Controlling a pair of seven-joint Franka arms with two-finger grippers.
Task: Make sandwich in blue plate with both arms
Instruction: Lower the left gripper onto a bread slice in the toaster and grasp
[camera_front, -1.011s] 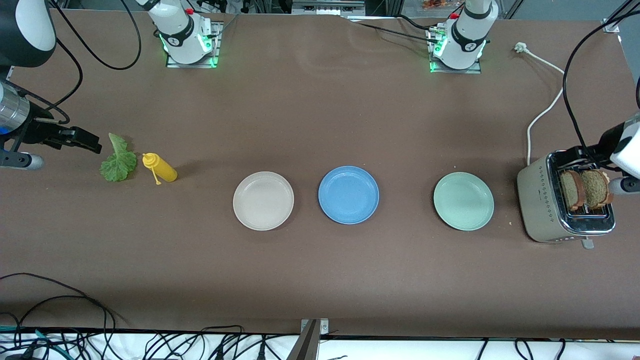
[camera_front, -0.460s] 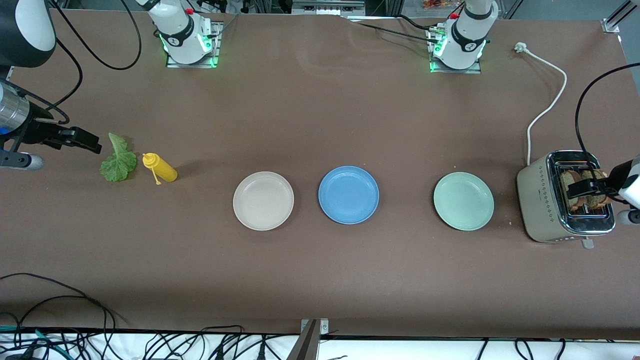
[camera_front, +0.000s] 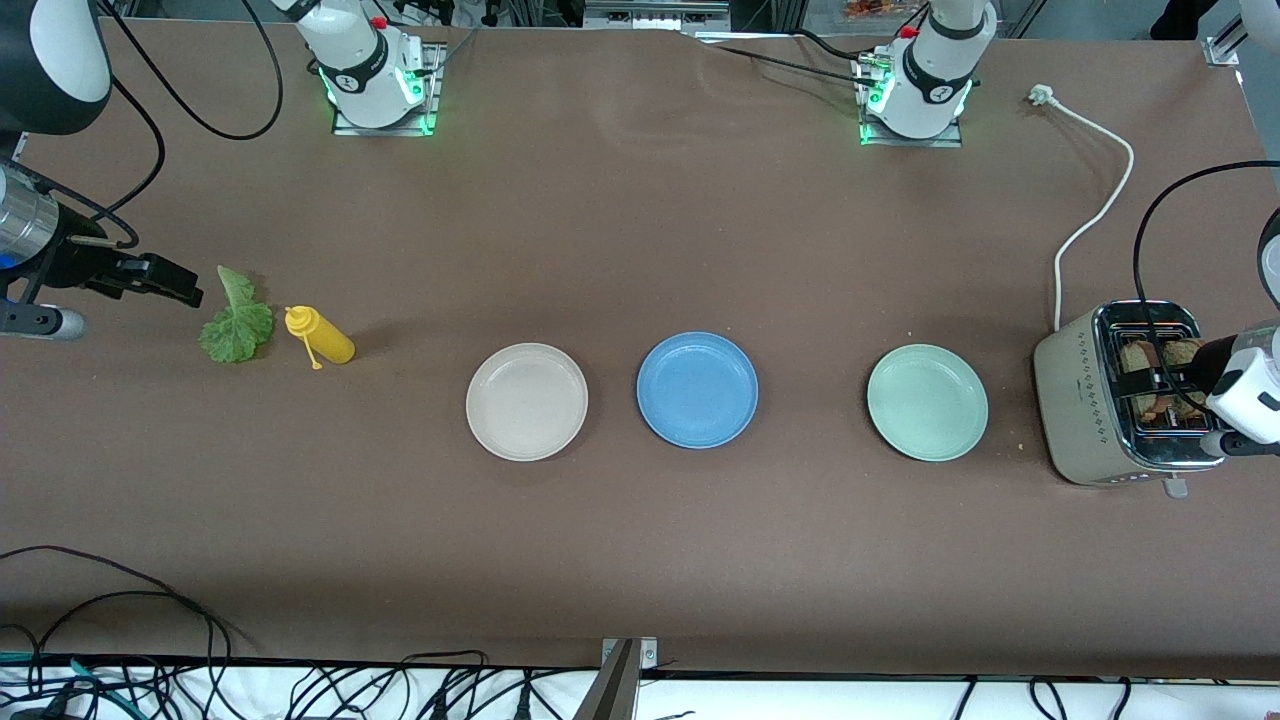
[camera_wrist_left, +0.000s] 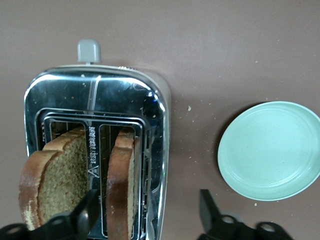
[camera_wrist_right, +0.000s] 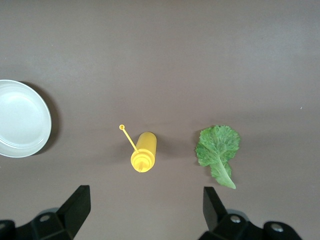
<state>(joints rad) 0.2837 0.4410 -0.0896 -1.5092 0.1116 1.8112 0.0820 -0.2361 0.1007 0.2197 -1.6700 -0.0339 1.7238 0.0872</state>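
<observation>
Jaws of the left gripper (camera_wrist_left: 147, 217) stand wide apart; we see one finger (camera_wrist_left: 82, 212) between the two bread slices and the other outside the toaster (camera_front: 1075, 400), so they straddle one slice (camera_wrist_left: 121, 187) without visibly clamping it. We find this gripper low over the toaster, at the left arm's end of the table. The second slice (camera_wrist_left: 50, 180) stands in the adjoining slot; both slices are upright.

Jaws of the right gripper (camera_wrist_right: 145, 207) are fully spread and hold nothing. We see it hanging above bare table at the right arm's end, near the lettuce (camera_front: 237, 325); this arm waits. The lettuce lies flat, with the yellow bottle (camera_front: 322, 337) standing upright just beside it, toward the plates.

We find three plates in a row across the middle: the cream plate (camera_front: 527, 402) toward the right arm's end, the blue plate (camera_front: 697, 390) in the centre, the green plate (camera_front: 927, 402) near the toaster. A white cord (camera_front: 1095, 215) runs from the toaster toward the left arm's base.
</observation>
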